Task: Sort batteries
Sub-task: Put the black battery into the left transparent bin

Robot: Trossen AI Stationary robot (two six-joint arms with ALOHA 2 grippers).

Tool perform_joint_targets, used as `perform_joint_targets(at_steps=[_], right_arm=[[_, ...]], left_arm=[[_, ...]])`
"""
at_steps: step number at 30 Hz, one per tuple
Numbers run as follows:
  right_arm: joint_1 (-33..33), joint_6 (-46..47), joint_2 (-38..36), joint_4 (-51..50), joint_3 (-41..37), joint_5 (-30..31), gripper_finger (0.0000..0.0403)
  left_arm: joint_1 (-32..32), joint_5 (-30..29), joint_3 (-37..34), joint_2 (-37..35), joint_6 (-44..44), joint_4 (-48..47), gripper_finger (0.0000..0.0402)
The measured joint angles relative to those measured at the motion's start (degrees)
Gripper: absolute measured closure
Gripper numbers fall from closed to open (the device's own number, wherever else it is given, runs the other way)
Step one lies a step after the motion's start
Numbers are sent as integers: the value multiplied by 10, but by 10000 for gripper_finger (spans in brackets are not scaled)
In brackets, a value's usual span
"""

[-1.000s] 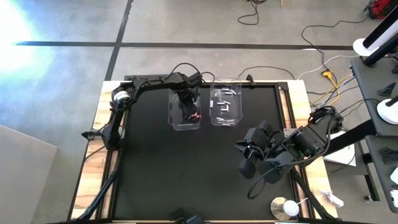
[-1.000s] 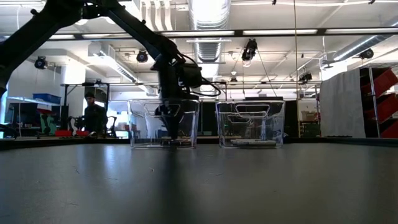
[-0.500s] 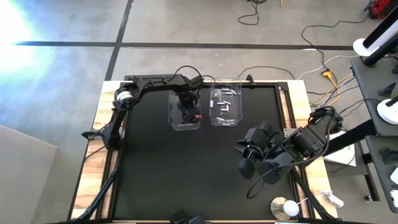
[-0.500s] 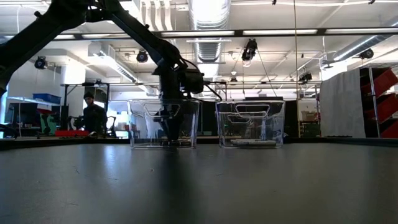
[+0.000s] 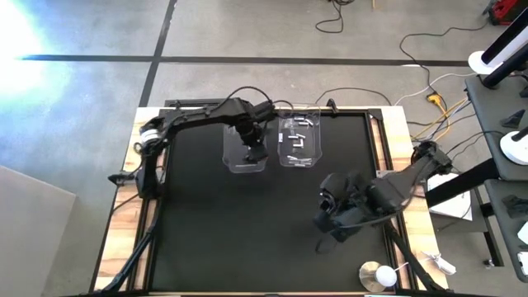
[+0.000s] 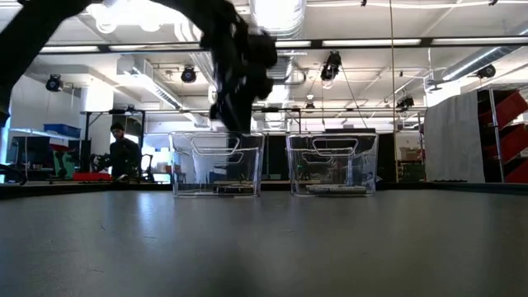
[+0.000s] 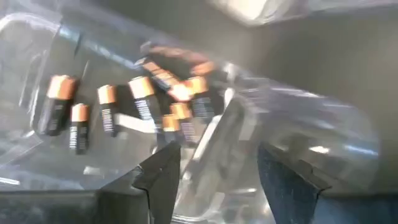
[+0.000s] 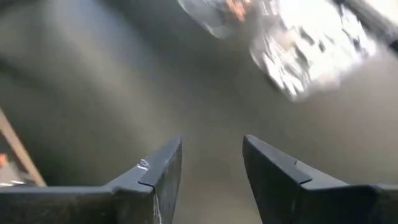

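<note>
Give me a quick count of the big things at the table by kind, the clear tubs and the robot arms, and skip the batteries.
Clear tubs: 2 (left tub, right tub)
Robot arms: 2 (left arm, right arm)
Total: 4

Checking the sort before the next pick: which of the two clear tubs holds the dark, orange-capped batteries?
The left tub, the one under the left gripper. Its batteries are dark with orange ends; the right tub holds pale silver ones.
</note>
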Motion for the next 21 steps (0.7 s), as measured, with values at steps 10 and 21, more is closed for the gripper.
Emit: perform_joint_targets(at_steps=[10, 21], right_arm=[[-73, 11, -74, 38, -311, -230, 244], [-160, -93, -85, 206, -621, -388, 170]], left_arm=[[-160, -68, -2, -142, -96, 9, 216], [-362, -317, -2, -221, -233, 12, 174]])
